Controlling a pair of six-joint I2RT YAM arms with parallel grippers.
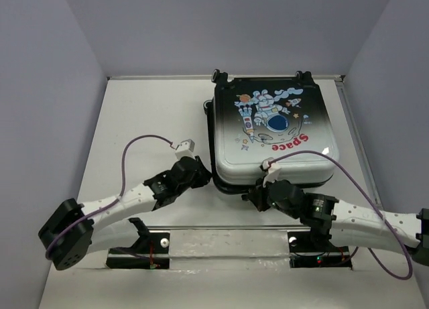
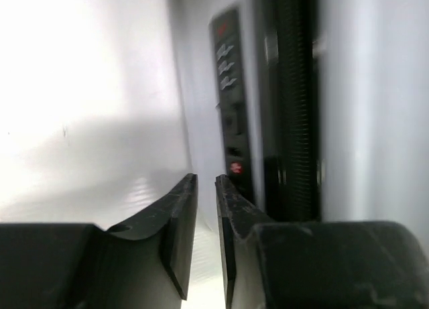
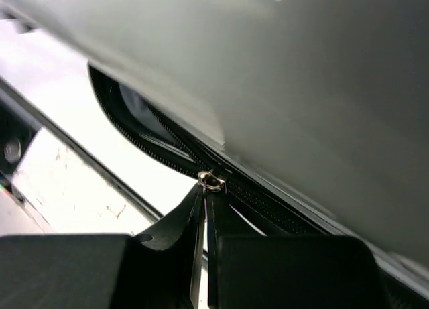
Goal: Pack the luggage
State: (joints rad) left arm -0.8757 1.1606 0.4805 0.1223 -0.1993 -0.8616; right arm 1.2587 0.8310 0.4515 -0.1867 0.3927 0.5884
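Luggage (image 1: 275, 131): you have it lying flat on the far right part of the table (image 1: 144, 114), printed shell up, wheels (image 1: 216, 74) at the far edge.
Zip (image 3: 167, 158): it runs along the near rim; in your right wrist view its left stretch stands parted, with a dark gap showing.
Pull (image 3: 212, 182): a small metal tab on the zip, right at your right fingertips.
Right gripper (image 3: 204, 200): at the near edge of the luggage, fingers pinched on the pull.
Left gripper (image 2: 206, 188): at the near-left corner, just beside the side wall; fingers nearly together, only a thin slit between them, nothing seen in it.
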